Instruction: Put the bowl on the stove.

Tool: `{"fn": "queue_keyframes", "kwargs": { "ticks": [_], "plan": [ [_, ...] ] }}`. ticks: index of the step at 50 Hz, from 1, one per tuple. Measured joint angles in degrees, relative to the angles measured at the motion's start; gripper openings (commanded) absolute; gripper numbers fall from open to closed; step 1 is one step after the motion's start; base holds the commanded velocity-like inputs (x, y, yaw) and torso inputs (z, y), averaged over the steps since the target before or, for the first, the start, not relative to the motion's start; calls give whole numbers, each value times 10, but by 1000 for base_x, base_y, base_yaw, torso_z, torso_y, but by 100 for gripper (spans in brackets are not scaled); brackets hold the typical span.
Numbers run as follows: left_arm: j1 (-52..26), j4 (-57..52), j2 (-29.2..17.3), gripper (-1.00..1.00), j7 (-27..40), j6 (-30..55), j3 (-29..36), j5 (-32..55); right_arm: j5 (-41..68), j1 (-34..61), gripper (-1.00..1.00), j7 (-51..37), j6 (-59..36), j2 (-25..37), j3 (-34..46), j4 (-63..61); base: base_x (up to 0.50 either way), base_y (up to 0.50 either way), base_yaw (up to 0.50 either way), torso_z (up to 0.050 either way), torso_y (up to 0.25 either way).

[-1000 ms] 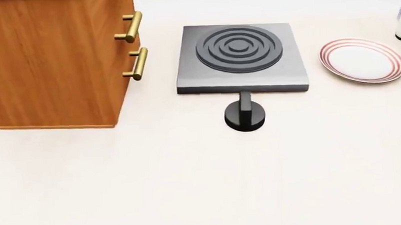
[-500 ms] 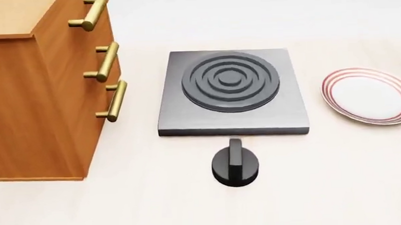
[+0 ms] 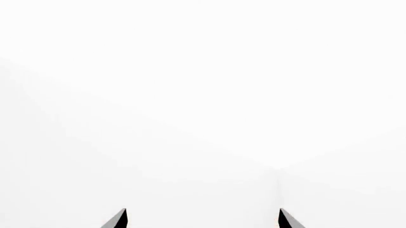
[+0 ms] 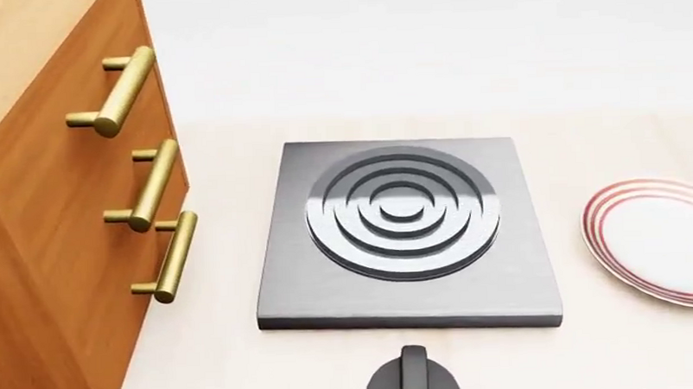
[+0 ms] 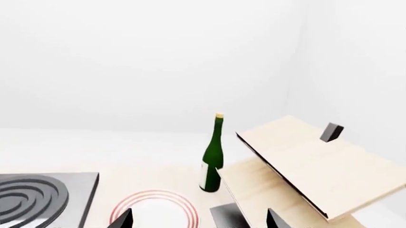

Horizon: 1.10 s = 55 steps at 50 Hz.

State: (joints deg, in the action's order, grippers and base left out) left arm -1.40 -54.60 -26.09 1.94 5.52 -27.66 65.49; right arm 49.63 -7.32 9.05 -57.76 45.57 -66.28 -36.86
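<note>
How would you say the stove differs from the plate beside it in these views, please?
The stove is a square, dark grey slab; the plate is round and white with red rings. The stove carries raised concentric rings, while the plate looks smooth. Both lie flat on the counter.

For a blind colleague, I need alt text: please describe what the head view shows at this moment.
A square dark grey stove with one round ringed burner lies on a pale counter, with nothing on it. A wooden cabinet with brass handles stands to its left, a red-ringed white plate lies to its right, and a black knob sits in front. No bowl or claw is visible.
</note>
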Motion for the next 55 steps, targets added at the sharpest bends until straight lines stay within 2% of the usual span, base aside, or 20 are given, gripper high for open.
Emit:
{"fn": "queue_keyframes", "kwargs": {
  "ticks": [17, 23, 39, 55],
  "plan": [
    [3, 0, -2, 100, -2, -4, 3, 0, 9, 2, 100, -4, -14, 11, -6, 4, 494, 0, 0, 0, 0],
    [4, 1, -2, 100, -2, -6, 4, 0, 25, 7, 100, -10, -42, 40, -13, 15, 0, 0, 0, 0, 0],
    [6, 4, -3, 100, -6, -9, 8, -4, 51, -25, 100, 63, -167, 188, -104, 78, 0, 0, 0, 0, 0],
    [6, 5, -4, 100, -2, -9, 15, -8, 88, -57, 100, 109, -268, 237, -150, 106, 0, 0, 0, 0, 0]
  ]
}}
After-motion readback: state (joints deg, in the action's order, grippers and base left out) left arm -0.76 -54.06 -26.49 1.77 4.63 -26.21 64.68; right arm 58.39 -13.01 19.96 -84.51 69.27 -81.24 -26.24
